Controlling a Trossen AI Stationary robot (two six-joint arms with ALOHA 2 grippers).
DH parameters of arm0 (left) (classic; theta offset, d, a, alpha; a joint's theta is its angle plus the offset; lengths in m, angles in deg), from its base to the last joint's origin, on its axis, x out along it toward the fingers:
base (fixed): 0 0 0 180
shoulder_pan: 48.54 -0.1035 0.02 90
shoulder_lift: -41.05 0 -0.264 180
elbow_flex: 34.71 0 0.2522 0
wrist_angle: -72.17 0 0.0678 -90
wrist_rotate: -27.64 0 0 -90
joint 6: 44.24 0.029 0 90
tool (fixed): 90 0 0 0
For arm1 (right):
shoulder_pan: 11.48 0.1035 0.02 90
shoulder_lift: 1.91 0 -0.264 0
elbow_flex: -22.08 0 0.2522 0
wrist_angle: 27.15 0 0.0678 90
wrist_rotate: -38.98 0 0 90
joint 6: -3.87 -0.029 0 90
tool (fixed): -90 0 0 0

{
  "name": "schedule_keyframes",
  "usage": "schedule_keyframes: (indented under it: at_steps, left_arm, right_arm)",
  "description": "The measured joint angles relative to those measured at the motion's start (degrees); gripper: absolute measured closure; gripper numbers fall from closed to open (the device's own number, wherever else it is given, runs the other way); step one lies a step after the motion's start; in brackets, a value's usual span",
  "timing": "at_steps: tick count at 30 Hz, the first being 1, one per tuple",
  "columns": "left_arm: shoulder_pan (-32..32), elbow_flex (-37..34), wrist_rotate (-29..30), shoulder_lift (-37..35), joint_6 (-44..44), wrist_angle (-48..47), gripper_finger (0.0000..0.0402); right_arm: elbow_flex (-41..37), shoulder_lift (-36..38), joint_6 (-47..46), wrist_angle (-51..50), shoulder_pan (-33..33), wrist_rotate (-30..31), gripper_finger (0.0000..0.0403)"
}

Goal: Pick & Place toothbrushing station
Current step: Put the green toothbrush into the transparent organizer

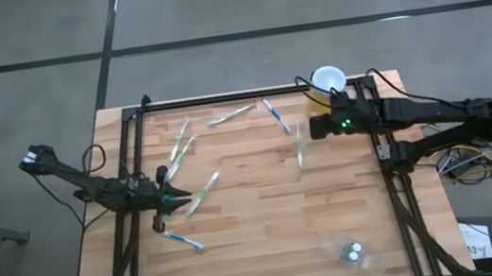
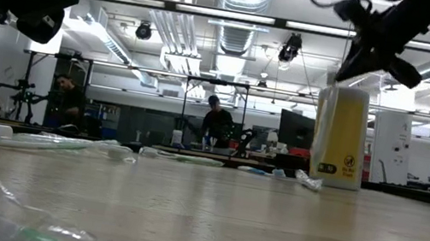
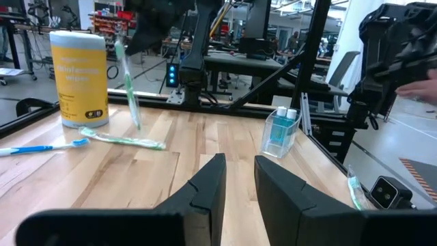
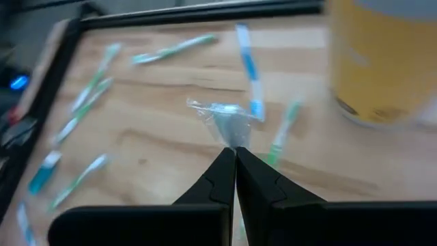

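White-green toothbrush (image 3: 130,89) hangs almost upright, head up, from your right gripper (image 4: 232,152), which is clamped tight on its wrapped top end beside the yellow cylinder (image 3: 79,76) at the table's far side. The clear cup (image 1: 349,251) stands well apart, toward the near edge on the same right side. Your left gripper (image 3: 239,164) hovers farther from it, fingers parted on nothing.
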Motion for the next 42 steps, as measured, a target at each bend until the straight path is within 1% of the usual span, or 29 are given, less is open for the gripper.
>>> schedule_keyframes:
  at_steps: [3,7,9,13,17,19,34,38,42]
  left_arm:
    - [-0.01,0.0,-0.01,0.0,0.0,0.01,0.0319]
    - [-0.01,0.0,0.0,-0.02,0.0,0.0,0.0319]
    - [0.01,0.0,-0.02,-0.02,0.0,0.0,0.0319]
    - [0.01,0.0,0.0,-0.01,-0.01,0.0,0.0319]
    - [0.0,0.0,-0.01,0.0,-0.02,0.0,0.0319]
    - [-0.01,0.0,0.0,0.0,0.0,0.02,0.0319]
    - [-0.01,0.0,0.0,-0.02,0.0,0.01,0.0319]
    - [-0.01,0.0,0.0,0.0,0.0,0.02,0.0319]
    - [0.0,0.0,-0.02,-0.01,0.0,0.02,0.0319]
  right_arm:
    - [0.0,1.88,4.46,1.21,3.6,1.56,0.0394]
    - [0.0,4.44,6.76,1.42,9.57,4.49,0.0394]
    - [0.0,5.63,7.55,1.48,12.85,4.81,0.0394]
    - [0.0,7.26,9.85,2.8,20.32,8.93,0.0394]
    - [0.0,8.82,15.34,3.54,28.18,13.49,0.0394]
    - [0.0,9.37,16.88,3.52,31.62,13.75,0.0394]
    - [0.0,11.3,19.06,4.8,56.93,15.02,0.0395]
    - [0.0,11.22,20.63,7.53,62.04,15.13,0.0395]
    - [0.0,11.13,23.03,9.7,65.01,17.15,0.0395]
